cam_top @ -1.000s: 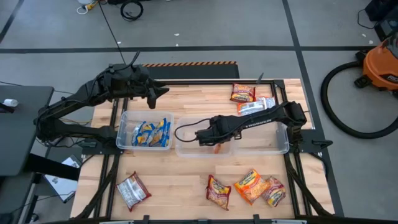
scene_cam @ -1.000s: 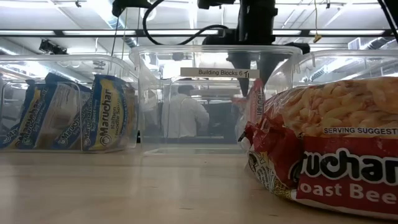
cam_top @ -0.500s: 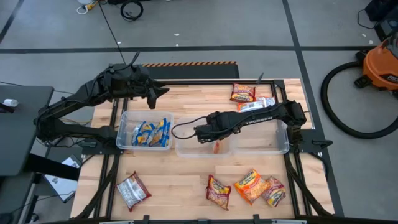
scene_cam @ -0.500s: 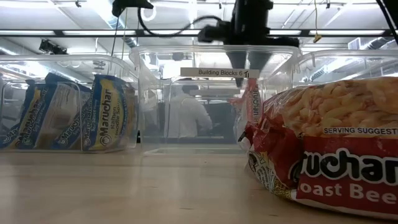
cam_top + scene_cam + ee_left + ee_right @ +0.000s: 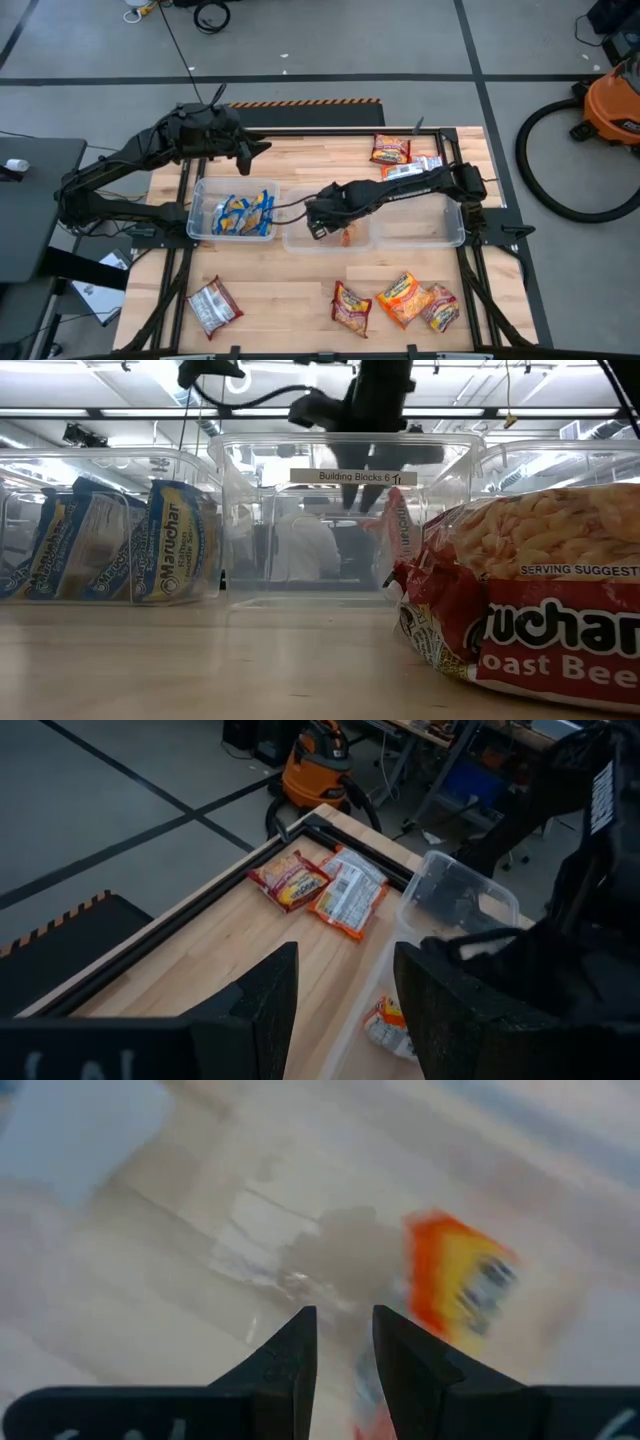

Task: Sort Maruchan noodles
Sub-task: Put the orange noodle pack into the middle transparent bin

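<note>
One orange packet just beyond right fingers, middle bin

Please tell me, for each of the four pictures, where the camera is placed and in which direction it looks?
High view: above the table, looking straight down; both arms show, right gripper over the middle bin.
Low view: at table height, looking level through the bins; an arm hangs in.
Left wrist view: on the left arm, looking across the table's far end past the left gripper.
Right wrist view: looking down into the middle bin.
All four show the orange packet.
</note>
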Tool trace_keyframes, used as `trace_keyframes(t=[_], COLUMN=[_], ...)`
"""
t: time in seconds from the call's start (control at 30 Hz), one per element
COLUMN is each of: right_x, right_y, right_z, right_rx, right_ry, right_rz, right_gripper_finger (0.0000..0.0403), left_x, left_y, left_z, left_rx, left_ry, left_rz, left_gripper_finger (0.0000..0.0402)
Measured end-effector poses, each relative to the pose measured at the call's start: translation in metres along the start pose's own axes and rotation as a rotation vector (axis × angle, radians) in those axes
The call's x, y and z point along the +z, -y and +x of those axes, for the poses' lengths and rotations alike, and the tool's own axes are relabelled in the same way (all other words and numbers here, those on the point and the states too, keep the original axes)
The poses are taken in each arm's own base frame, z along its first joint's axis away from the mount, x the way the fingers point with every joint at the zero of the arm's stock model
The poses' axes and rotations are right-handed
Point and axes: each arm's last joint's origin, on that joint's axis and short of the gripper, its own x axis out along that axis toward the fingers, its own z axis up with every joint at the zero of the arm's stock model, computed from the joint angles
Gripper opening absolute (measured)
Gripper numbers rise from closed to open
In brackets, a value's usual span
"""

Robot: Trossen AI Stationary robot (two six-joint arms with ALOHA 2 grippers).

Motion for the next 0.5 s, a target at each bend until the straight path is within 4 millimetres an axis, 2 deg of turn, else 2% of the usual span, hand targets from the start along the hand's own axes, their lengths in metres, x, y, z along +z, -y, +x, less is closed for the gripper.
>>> trace_keyframes(t=[0.17, 0.5], right_x=[-0.005, -0.002], right_y=[0.019, 0.023], right_z=[0.001, 0.001], right_rx=[-0.172, -0.192], right_ry=[-0.129, -0.152], right_rz=[0.054, 0.067], right_gripper_finger=[0.0104, 0.0103], left_x=[-0.001, -0.001], left_y=[0.0, 0.0], left_z=[0.0, 0.0], left_rx=[0.003, 0.003], left_ry=[-0.009, -0.011], left_rz=[0.0, 0.001], left_gripper_finger=[0.0172, 0.0172])
